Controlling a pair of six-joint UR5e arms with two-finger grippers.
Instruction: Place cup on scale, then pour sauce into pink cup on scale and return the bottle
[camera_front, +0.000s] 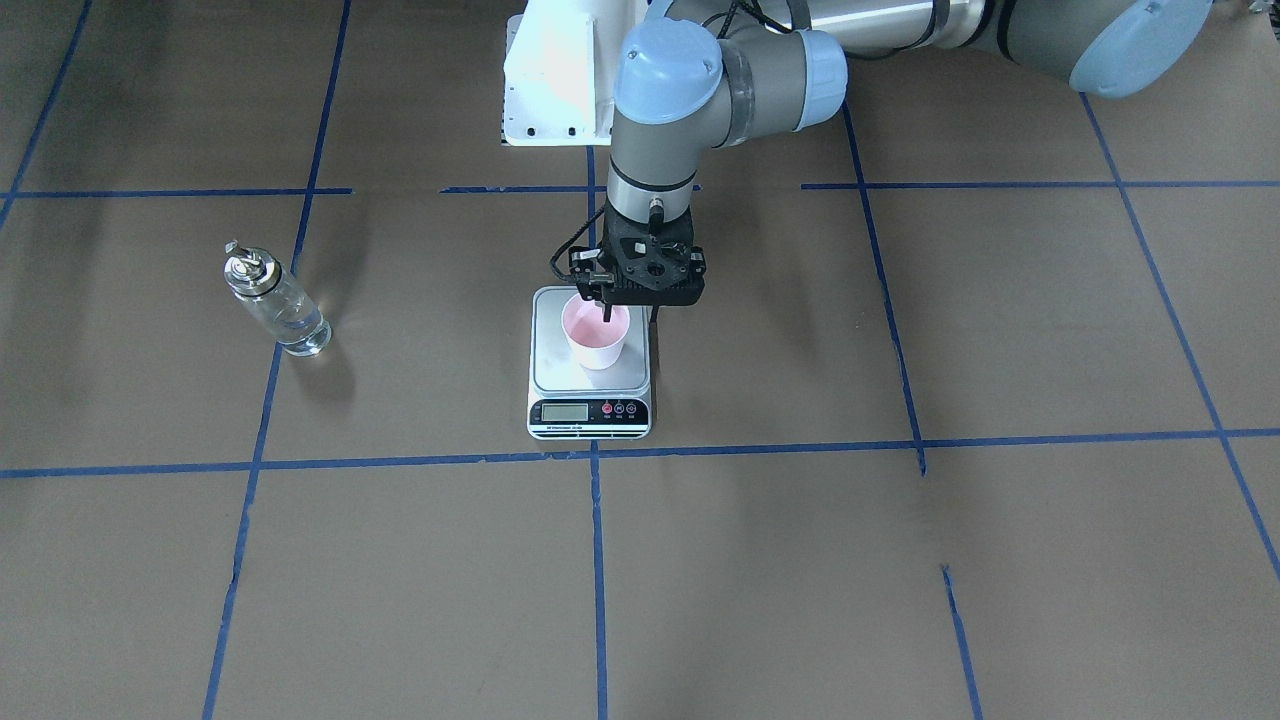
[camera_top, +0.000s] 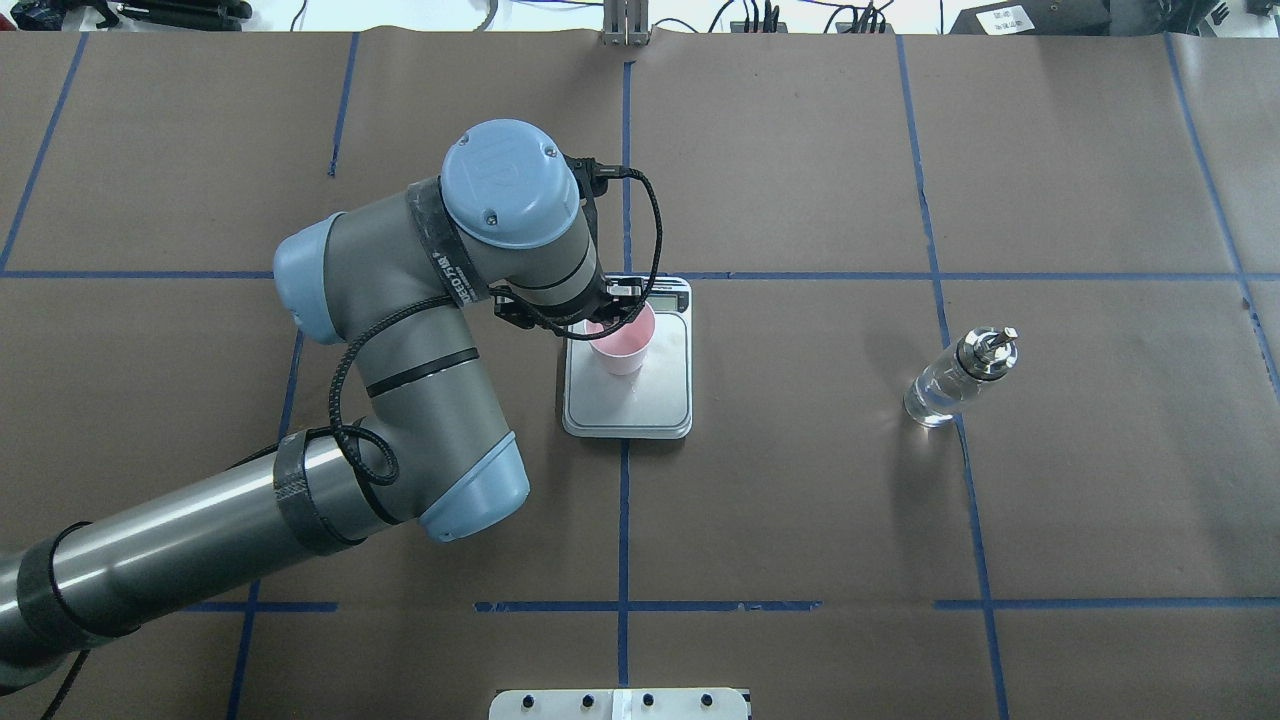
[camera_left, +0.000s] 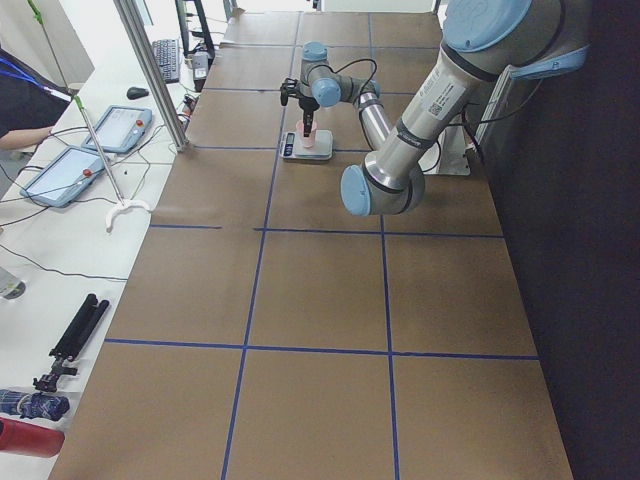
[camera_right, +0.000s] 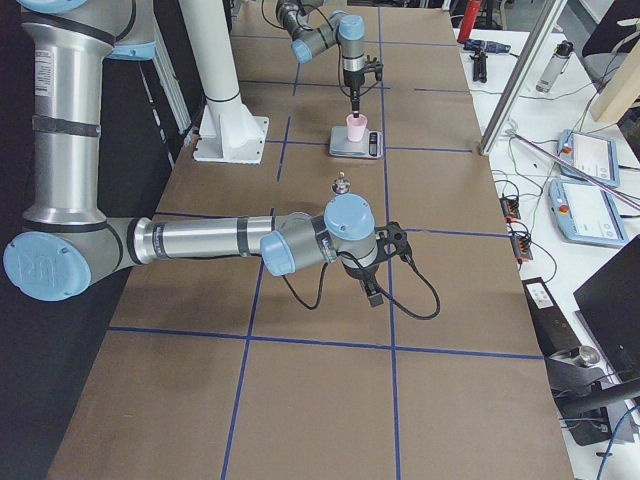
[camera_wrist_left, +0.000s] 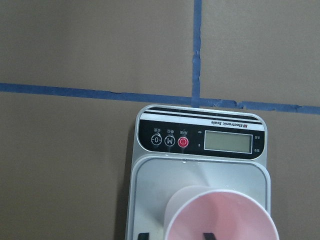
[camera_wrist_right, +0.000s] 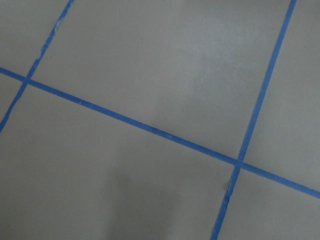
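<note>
We read "Electronic Scale", upside down in the left wrist view, on the black front strip of the scale (camera_wrist_left: 200, 150), just ahead of the left end effector (camera_front: 630, 316). Its round buttons (camera_wrist_left: 170, 141) carry "0", "M" and a power sign; their small captions stay unreadable.

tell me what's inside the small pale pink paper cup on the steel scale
One finger of the left gripper dips inside the small pale pink paper cup; the other is outside. No liquid shows; the gripper covers part of the bottom.
</note>
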